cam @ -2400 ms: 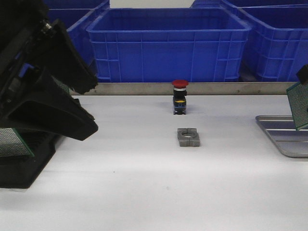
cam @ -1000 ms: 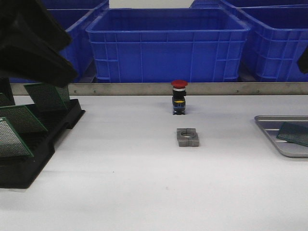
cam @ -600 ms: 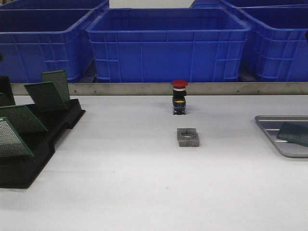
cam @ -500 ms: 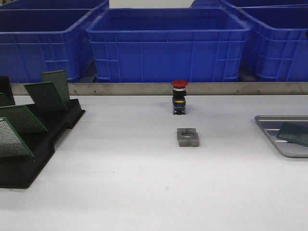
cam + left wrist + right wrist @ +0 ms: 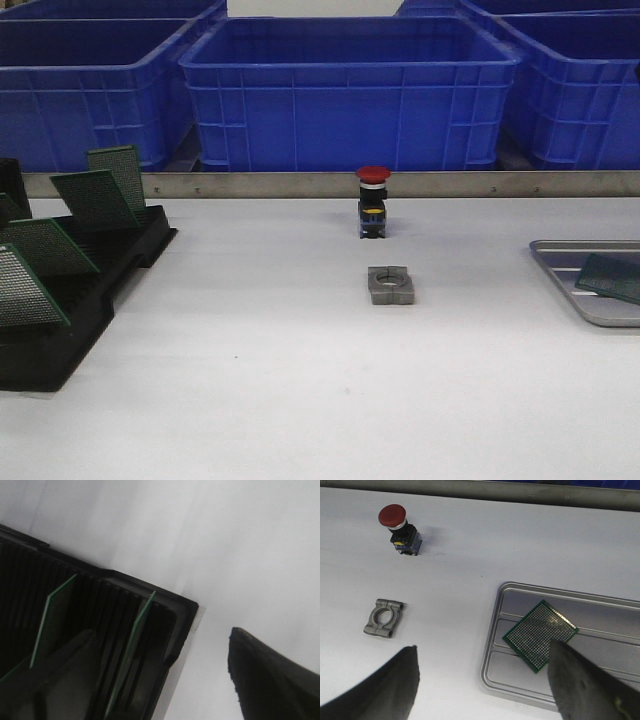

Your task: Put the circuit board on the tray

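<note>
White table [image 5: 300, 380]: both jaws apart, right gripper [image 5: 482, 680] above circuit board [image 5: 540, 635] on tray [image 5: 492, 645].

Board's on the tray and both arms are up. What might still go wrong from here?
1. The board lies skewed across the tray's ridges, not flat in a channel; a bump might slide it.
2. The open right gripper hangs well above the tray's near rim, but dropping straight down may hit it.
3. The left gripper's finger sits close to the rack corner and its leaning boards.
</note>
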`<state>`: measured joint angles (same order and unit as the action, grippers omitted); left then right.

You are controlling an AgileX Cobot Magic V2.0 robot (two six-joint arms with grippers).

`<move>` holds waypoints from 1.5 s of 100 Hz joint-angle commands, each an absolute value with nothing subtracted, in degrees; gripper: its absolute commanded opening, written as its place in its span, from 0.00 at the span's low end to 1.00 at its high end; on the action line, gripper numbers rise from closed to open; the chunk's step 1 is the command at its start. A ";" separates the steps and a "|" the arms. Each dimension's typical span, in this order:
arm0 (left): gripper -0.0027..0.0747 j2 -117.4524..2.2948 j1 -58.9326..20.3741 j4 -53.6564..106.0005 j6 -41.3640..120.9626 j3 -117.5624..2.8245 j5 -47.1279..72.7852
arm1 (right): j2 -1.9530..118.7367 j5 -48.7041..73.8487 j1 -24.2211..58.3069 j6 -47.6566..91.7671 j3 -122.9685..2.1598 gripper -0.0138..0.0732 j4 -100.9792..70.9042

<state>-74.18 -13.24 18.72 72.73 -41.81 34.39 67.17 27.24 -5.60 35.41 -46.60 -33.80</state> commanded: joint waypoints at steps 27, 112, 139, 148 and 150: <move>0.27 -75.55 -13.16 20.54 72.09 -43.11 28.20 | 65.59 24.75 -5.98 35.63 -48.39 0.80 -34.51; 0.01 -61.12 -13.28 23.89 72.62 -43.23 32.79 | 65.59 28.23 -3.41 40.75 -48.39 0.80 -34.52; 0.01 -61.44 -19.29 36.57 73.89 -43.23 32.90 | 65.59 30.60 9.75 50.80 -48.39 0.80 -34.52; 0.01 -62.61 -23.07 37.78 74.17 -43.23 31.89 | 65.59 31.44 14.70 53.27 -48.39 0.80 -34.57; 0.01 -62.93 -23.90 37.78 74.17 -43.23 31.47 | 65.59 31.67 15.74 53.54 -48.39 0.80 -34.67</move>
<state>-62.68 -20.73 34.50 73.95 -41.81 34.74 67.17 32.27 11.80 50.59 -46.60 -33.70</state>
